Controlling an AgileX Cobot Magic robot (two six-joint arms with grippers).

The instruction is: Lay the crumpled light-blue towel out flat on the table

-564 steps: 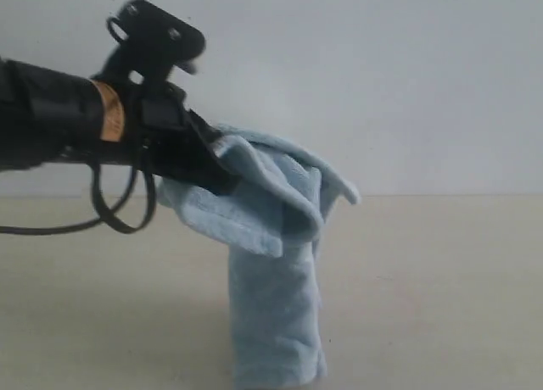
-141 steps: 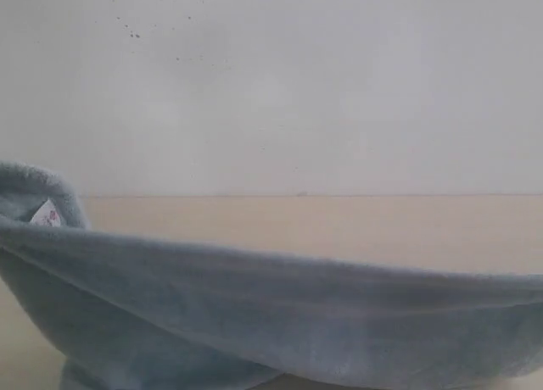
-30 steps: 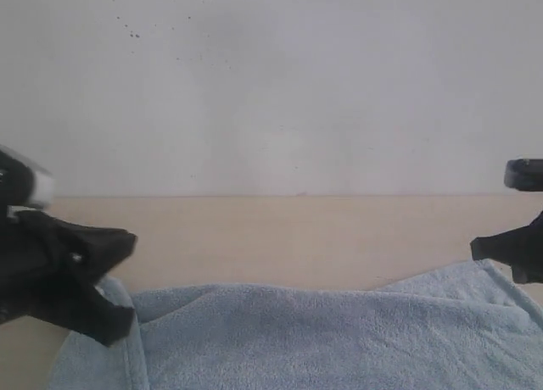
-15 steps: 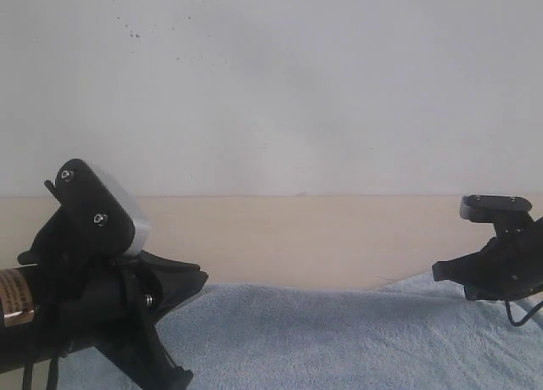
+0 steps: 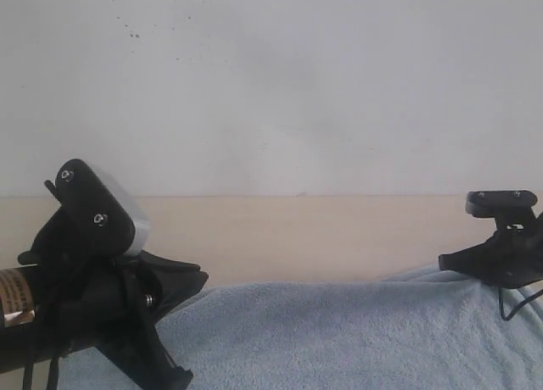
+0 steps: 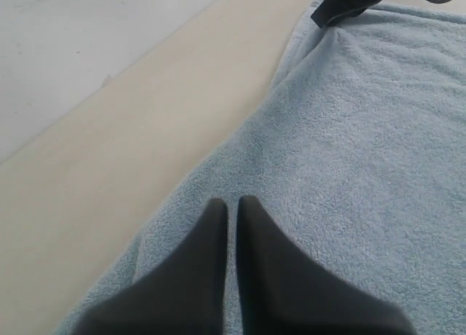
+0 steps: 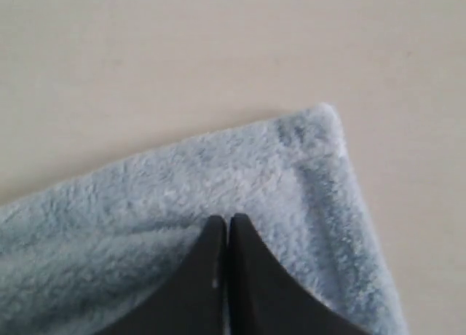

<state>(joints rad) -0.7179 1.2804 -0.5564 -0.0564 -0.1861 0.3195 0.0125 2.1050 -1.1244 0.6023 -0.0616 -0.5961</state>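
The light-blue towel [image 5: 339, 339] lies spread low across the front of the beige table [image 5: 297, 237], fluffy side up. Near the towel's left end my left gripper [image 5: 202, 278] hovers over the cloth; in the left wrist view its fingers [image 6: 231, 202] are shut, and I see no towel [image 6: 349, 167] pinched between them. My right gripper [image 5: 445, 263] is at the towel's far right corner. Seen from the right wrist, it [image 7: 226, 218] is shut on the towel near its corner, pinching a fold of the cloth.
A grey-white wall [image 5: 271, 85] with a few dark specks rises behind the table's far edge. Bare tabletop [image 6: 109, 167] runs along the towel's far side and past its corner [image 7: 182, 58]. A cable hangs from the right arm [image 5: 509, 301].
Over the last second the left arm stayed still over the towel's left end. The right gripper came in to the left, then eased slightly back right.
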